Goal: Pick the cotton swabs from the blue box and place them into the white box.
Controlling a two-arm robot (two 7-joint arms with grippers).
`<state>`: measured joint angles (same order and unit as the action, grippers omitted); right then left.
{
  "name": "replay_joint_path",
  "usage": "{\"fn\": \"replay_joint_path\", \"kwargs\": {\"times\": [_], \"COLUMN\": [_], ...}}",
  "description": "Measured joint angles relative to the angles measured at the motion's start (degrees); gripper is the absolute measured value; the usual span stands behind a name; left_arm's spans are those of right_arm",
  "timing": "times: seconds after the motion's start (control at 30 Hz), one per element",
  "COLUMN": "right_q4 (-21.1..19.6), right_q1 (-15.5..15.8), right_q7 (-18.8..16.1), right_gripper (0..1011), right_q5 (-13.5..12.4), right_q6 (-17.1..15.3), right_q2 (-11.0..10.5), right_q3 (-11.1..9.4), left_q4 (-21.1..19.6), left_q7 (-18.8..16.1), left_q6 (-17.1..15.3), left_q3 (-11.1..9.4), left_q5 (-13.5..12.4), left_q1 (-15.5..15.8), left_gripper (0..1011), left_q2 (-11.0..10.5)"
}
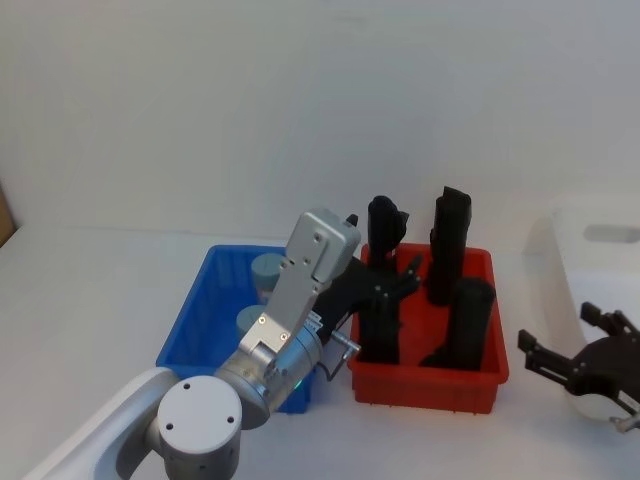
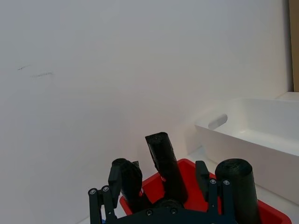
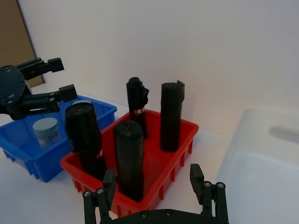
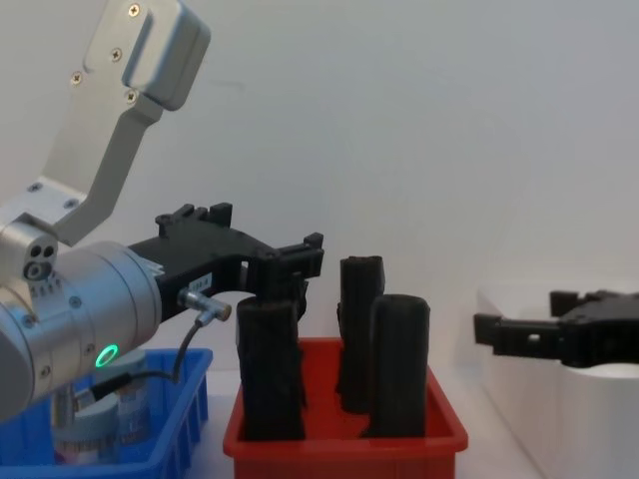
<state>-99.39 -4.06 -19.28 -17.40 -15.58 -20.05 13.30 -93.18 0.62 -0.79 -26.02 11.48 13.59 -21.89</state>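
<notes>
The blue box (image 1: 200,310) sits left of centre, with two cotton swabs tubs (image 1: 268,270) (image 1: 250,320) standing upright in it. One tub (image 3: 46,131) shows clearly in the right wrist view, and another (image 4: 100,419) in the chest view behind my left arm. My left gripper (image 1: 405,278) is open and holds nothing. It hovers over the left part of the red bin, just past the blue box (image 3: 28,149). The white box (image 1: 600,240) stands at the far right. My right gripper (image 1: 560,330) hangs open and holds nothing in front of the white box (image 4: 519,399).
A red bin (image 1: 430,375) between the two boxes holds several tall black rolls (image 1: 445,245); they rise close around my left gripper (image 4: 300,264). A white wall backs the table. Bare tabletop lies in front of the boxes.
</notes>
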Motion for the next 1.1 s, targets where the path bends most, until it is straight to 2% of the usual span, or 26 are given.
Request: {"fn": "replay_joint_path", "kwargs": {"times": [0.2,0.47,0.73,1.1], "right_q4": [3.3,7.6,11.3,15.7], "right_q1": [-3.2,-6.4,-8.9,-11.4], "right_q7": [-2.4,-3.6,-3.7,-2.9], "right_gripper": [1001,1001,1001,1001], "right_q5": [-1.1,-0.4,1.4,6.4], "right_q6": [-3.6,-4.0,-2.2,2.9], "right_q2": [1.6,4.0,6.3,8.9], "right_q3": [0.4,1.7,3.2,5.4], "left_q4": [0.0,0.0,0.0,0.0], "left_q7": [0.0,0.0,0.0,0.0], "left_q6": [0.0,0.0,0.0,0.0], "left_q3": [0.0,0.0,0.0,0.0], "left_q5": [0.0,0.0,0.0,0.0], "left_q1": [0.0,0.0,0.0,0.0], "left_gripper": [1003,1003,1003,1003], "left_q2": [0.0,0.0,0.0,0.0]}}
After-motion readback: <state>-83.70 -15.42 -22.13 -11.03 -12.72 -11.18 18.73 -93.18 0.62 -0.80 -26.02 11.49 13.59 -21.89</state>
